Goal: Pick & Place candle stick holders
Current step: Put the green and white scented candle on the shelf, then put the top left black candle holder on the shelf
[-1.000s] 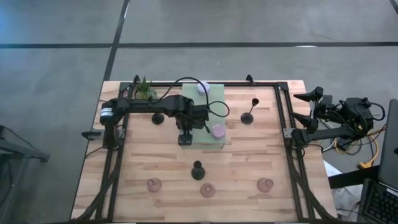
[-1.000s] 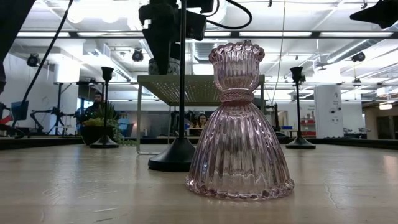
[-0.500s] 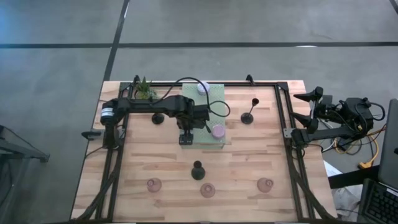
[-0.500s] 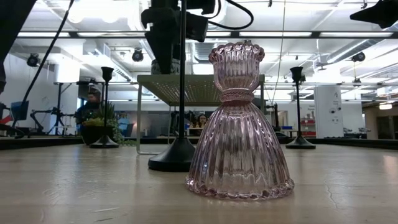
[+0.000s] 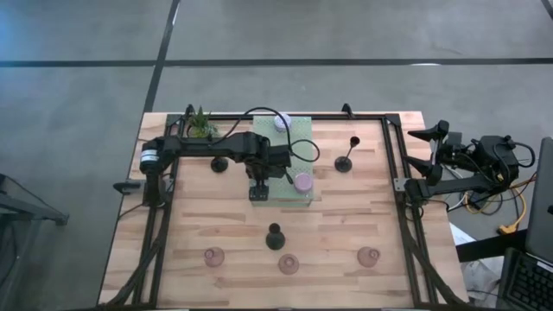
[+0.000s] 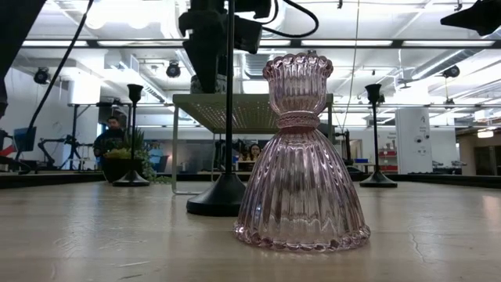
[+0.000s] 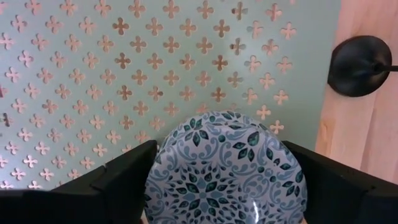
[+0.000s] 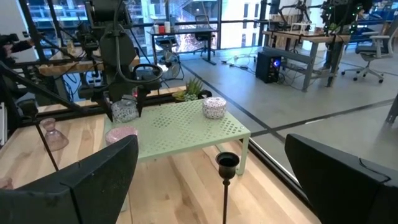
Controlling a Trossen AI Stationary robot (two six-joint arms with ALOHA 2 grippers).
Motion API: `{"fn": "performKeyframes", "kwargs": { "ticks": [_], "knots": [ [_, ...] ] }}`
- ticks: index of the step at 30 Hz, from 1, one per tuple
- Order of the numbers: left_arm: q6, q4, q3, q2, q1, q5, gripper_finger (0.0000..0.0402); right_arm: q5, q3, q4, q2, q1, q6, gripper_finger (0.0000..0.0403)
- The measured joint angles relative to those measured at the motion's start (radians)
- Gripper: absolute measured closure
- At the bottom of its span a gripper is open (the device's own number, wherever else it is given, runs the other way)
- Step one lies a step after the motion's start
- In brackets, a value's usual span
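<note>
A pale green perforated mat (image 5: 285,160) stands on legs at the table's far middle. At its near left corner sits a blue-patterned cup (image 7: 227,171), and my left gripper (image 7: 221,146) points down over it, open, one finger close on each side. A lilac cup (image 5: 281,121) and a pink cup (image 5: 301,181) also rest on the mat. Three black candlesticks (image 5: 220,164) (image 5: 346,160) (image 5: 275,235) stand on the wood on their round bases. My right gripper (image 8: 211,142) waits open off the table's right edge. My left gripper comes at the blue-patterned cup from above, its fingers (image 7: 127,177) level with the cup's rim (image 7: 155,186) on two opposite sides. The cup stands upright on the mat. Whether the fingers touch the rim I cannot tell.
Three pink ribbed glass holders (image 5: 213,256) (image 5: 289,263) (image 5: 369,256) stand in a row near the front edge. A small green plant (image 5: 200,125) sits at the far left. A black frame rail (image 5: 389,173) runs along the table's sides.
</note>
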Motion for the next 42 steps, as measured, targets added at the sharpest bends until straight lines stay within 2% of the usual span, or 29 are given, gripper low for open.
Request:
{"fn": "performKeyframes", "kwargs": {
  "ticks": [6, 16, 27, 30, 36, 42],
  "knots": [
    [-0.013, -0.011, 0.015, -0.002, 0.004, 0.0, 0.0007, 0.0, 0.0, 0.0, 0.0, 0.0, -0.003, 0.0003],
    [-0.01, -0.074, 0.054, -0.005, 0.005, 0.0, 0.0005, 0.0, 0.0, 0.0, 0.0, 0.0, 0.0, 0.0003],
    [-0.035, -0.249, 0.28, -0.015, 0.005, -0.023, 0.0005, 0.0, 0.0, 0.0, 0.0, 0.0, -0.001, 0.0003],
    [-0.065, -0.254, 0.304, -0.046, 0.004, -0.047, 0.0005, 0.0, 0.0, 0.0, 0.0, 0.0, -0.002, 0.0003],
    [-0.175, -0.248, 0.252, -0.152, 0.004, -0.175, 0.0005, 0.0, 0.0, 0.0, 0.0, 0.0, 0.0, 0.0003],
    [-0.225, -0.178, 0.104, -0.316, 0.0, -0.258, 0.0005, 0.0, 0.0, 0.0, 0.002, 0.0, 0.001, 0.0003]
  ]
}}
